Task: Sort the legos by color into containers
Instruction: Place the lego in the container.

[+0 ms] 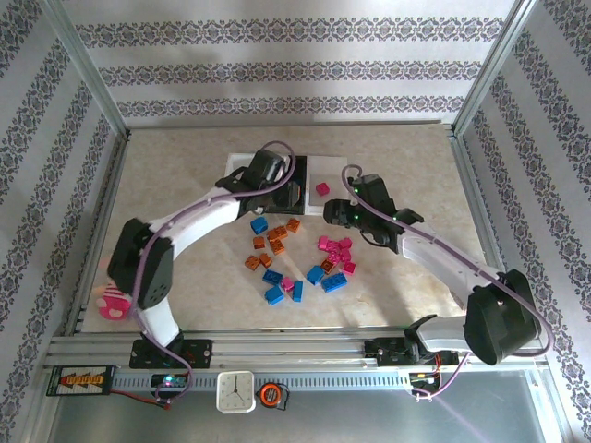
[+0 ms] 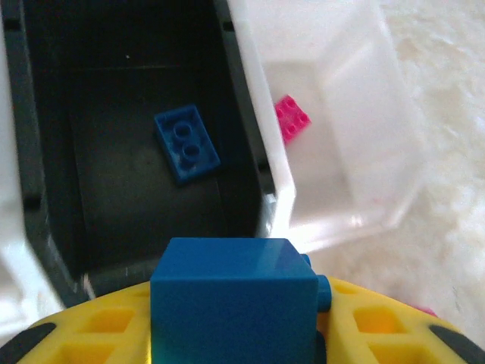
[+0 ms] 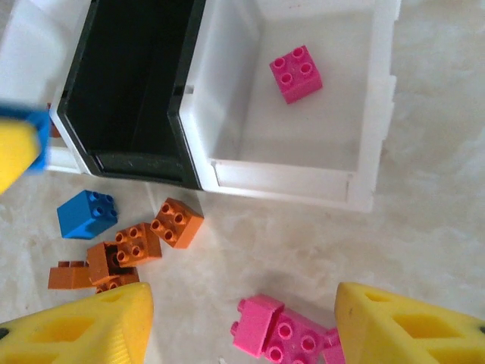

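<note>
A blue brick [image 2: 231, 292] is gripped between the yellow fingers of the left claw [image 2: 235, 322], which is held above the near end of the black bin [image 2: 114, 216]. A second blue brick [image 2: 187, 142] is lying on that bin's floor. A single pink brick [image 2: 292, 117] is seen in the white bin [image 2: 356, 159] that touches the black bin's right side. The right claw [image 3: 242, 307] is spread open, gripping nothing, over a cluster of pink bricks [image 3: 284, 334] on the bench [image 3: 439, 227]. Orange bricks [image 3: 144, 239] and a loose blue brick [image 3: 86, 214] are left just in front of the bins.

The sorting is judged to be at an early stage. If the held brick is released here, the near rim could be struck and the brick bounced back onto the bench, since it is held close to that wall rather than over the middle. With a drift to the right, it could be dropped into the white bin beside the pink one. The arms are close together, so contact could be caused if the right claw is lowered while the left is drawn back.
</note>
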Tool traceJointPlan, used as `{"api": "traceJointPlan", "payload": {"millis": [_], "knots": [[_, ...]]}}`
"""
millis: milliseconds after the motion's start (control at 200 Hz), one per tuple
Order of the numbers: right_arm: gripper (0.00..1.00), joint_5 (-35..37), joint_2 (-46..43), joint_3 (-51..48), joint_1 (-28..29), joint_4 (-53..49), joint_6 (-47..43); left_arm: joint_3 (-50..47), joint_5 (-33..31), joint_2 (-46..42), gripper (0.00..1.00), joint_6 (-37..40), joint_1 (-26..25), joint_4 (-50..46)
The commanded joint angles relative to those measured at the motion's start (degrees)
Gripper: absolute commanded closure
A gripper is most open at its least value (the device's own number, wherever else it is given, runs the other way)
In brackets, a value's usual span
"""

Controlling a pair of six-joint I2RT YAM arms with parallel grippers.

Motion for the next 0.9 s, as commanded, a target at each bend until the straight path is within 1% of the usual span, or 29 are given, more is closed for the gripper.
{"api": "traceJointPlan", "payload": {"millis": [0,75,140,305,445,585,735,834,894], "knots": [[0.35,1.21,-3.04,-2.15,-0.62,-1.07,0.42,6.14,-1.74,5.45,0.74,1.10,1.46,0.43],[0.35,0.83,-4.12,-3.12,-0.81,-1.70,0.49,10.50,-3.24,9.34,0.73,1.42,1.79,-0.73],[0.35,0.60,-5.04,-3.84,-0.90,-2.21,0.41,13.79,-4.18,12.30,0.69,1.71,2.01,-2.12],[0.32,-0.68,-6.36,-5.44,-0.99,-3.48,-0.06,19.53,-4.52,16.90,0.48,2.41,2.53,-4.49],[0.31,-1.64,-6.19,-5.81,-0.99,-5.38,-0.62,21.08,-3.70,15.90,0.34,2.36,2.55,-4.82],[0.31,-3.64,-5.74,-5.56,-0.95,-6.37,-1.46,18.04,-0.88,9.65,0.23,1.28,2.42,-2.10],[0.33,-8.00,-4.09,-4.45,0.70,-7.40,-3.15,7.63,3.24,-1.85,0.15,-1.37,2.44,4.80],[0.33,-8.64,-1.96,-2.80,5.70,-9.86,-5.43,-2.40,4.76,-10.92,0.11,-2.81,2.39,9.35],[0.33,-8.68,-0.54,-2.07,9.93,-11.07,-6.64,-8.66,4.76,-16.27,0.07,-3.20,2.46,10.91]]}}
